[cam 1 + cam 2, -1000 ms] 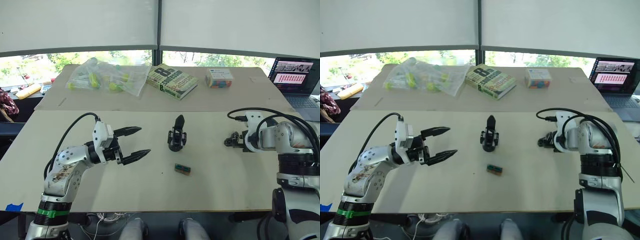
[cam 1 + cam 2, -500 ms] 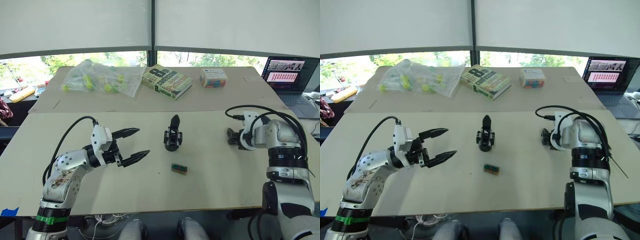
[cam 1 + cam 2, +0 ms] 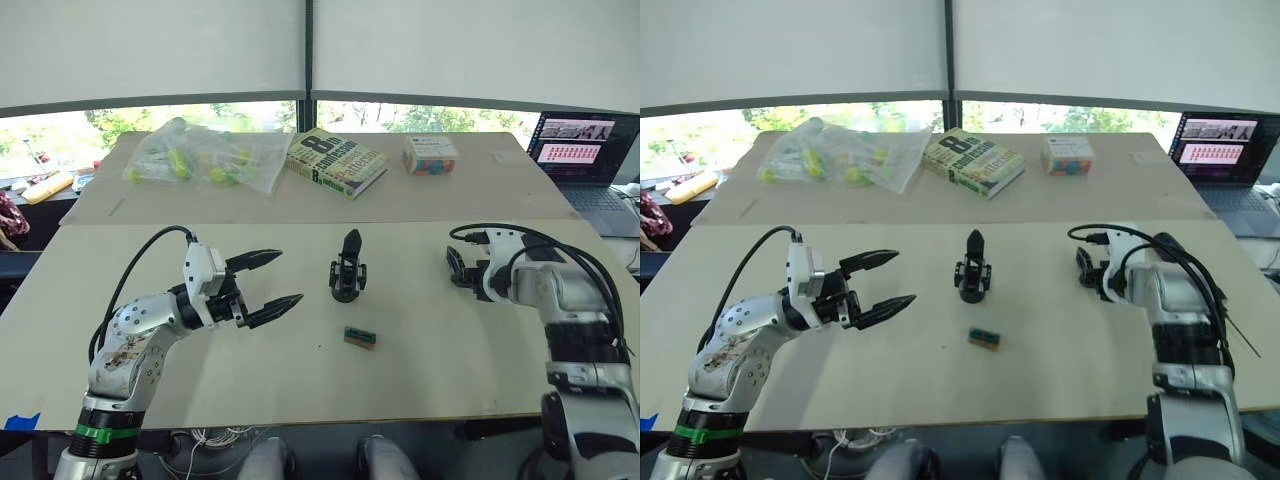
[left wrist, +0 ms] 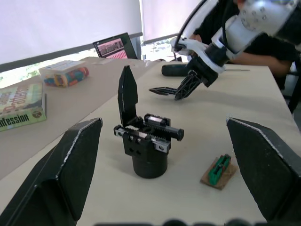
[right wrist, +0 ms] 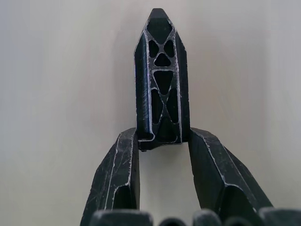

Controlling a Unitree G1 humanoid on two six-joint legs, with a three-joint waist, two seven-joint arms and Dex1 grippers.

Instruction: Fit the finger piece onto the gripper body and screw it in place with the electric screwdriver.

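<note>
The gripper body, a black assembly with a round base and one upright pointed finger, stands at the middle of the table. Left of it my left gripper hovers open and empty, pointing toward it. The finger piece, a black ribbed wedge, sits base-first between my right gripper's fingers, which press on both of its sides. That right gripper is low over the table, right of the gripper body. In the left wrist view, a black cylinder, the electric screwdriver, lies behind the right gripper.
A small green part on a brown base lies in front of the gripper body. On the far table are a plastic bag of yellow-green items, a book and a colourful box; a laptop stands beyond its right edge.
My right gripper has closed on the finger piece. The head camera has shifted a little. The left arm holds its place.
</note>
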